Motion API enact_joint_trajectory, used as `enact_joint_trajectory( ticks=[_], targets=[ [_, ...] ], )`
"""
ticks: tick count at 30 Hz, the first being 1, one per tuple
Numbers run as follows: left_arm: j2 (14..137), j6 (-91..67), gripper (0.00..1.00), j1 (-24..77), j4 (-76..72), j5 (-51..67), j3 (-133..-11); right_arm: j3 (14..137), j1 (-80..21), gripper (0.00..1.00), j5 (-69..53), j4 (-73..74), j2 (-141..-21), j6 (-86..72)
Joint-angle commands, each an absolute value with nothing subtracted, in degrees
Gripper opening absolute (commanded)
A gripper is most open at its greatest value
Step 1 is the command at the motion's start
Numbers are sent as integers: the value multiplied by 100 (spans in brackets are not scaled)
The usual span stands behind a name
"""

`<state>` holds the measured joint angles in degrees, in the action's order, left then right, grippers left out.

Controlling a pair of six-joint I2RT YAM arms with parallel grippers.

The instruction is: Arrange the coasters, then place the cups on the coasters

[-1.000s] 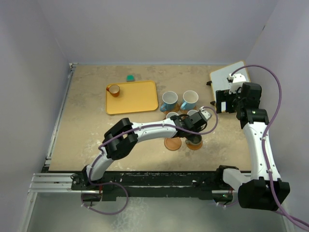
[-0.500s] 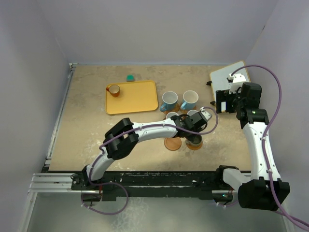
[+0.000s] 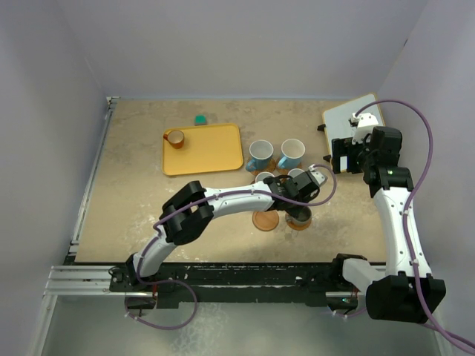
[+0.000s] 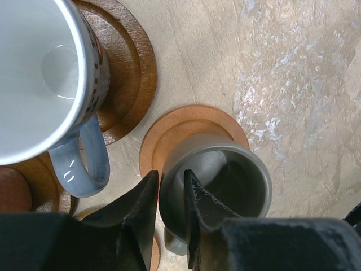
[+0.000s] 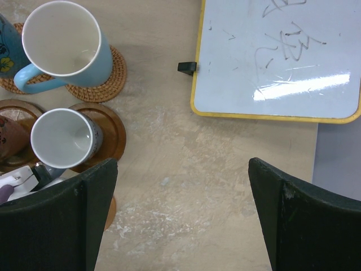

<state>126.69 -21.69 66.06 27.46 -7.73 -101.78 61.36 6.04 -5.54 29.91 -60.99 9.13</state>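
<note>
Among six cups (image 3: 291, 152), left hand (image 4: 170, 176) straddles grey cup (image 4: 228, 169) rim, grip unclear; right hand (image 5: 181, 169) spread.

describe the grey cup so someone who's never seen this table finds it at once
Start at the yellow tray and look right to the cluster of cups. The grey cup is the one nearest the arm bases, on a plain orange-brown coaster. It alone is dull grey, with the left hand straddling its rim.

- Light blue mug (image 5: 62, 39) upright on woven coaster (image 5: 110, 79).
- Smaller pale mug (image 5: 62, 138) on dark ringed coaster (image 5: 113, 135).
- Yellow-edged whiteboard (image 5: 282, 56) leaning against right wall.
- Right fingers (image 5: 84, 220) spread wide.
</note>
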Motion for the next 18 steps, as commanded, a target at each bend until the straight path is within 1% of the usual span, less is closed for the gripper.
enact_joint_trajectory(
  ticks=[1, 11, 18],
  targets=[
    [12577, -2162, 24, 6601, 2698, -678, -10438, 6170, 625, 100, -633, 2918, -5998, 861],
    [12270, -2076, 47, 6600, 2714, -535, -10419, 6179, 624, 100, -641, 2927, -5994, 861],
    [11986, -1924, 58, 6601, 2707, -416, -10416, 6179, 624, 100, -642, 2929, -5991, 853]
  ],
)
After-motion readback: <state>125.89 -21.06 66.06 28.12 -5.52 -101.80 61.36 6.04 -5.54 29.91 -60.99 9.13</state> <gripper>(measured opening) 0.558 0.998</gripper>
